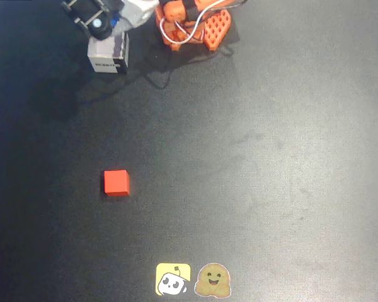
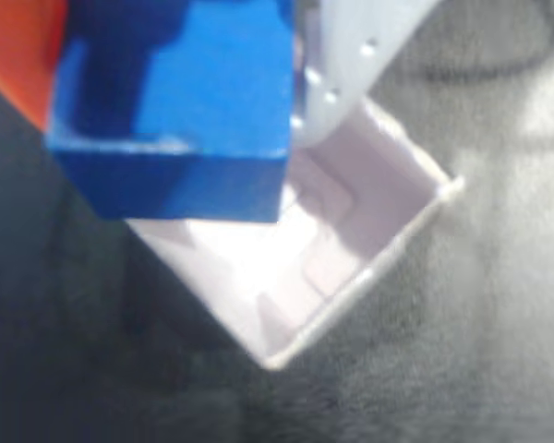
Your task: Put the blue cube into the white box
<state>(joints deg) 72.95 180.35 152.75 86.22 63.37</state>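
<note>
In the wrist view the blue cube [image 2: 180, 101] sits between an orange finger [image 2: 18, 46] on the left and a white finger [image 2: 351, 55] on the right, so my gripper [image 2: 180, 111] is shut on it. The cube hangs over the upper-left corner of the open white box [image 2: 351, 240], whose inside shows beneath it. From overhead, the gripper [image 1: 104, 28] is at the top left, right above the white box [image 1: 108, 58] with its dark label facing the camera. Most of the cube is hidden there under the gripper.
A red cube [image 1: 116, 182] lies alone on the black mat, left of centre. The arm's orange base [image 1: 192, 22] stands at the top middle with a cable beside it. Two stickers [image 1: 192, 280] sit at the bottom edge.
</note>
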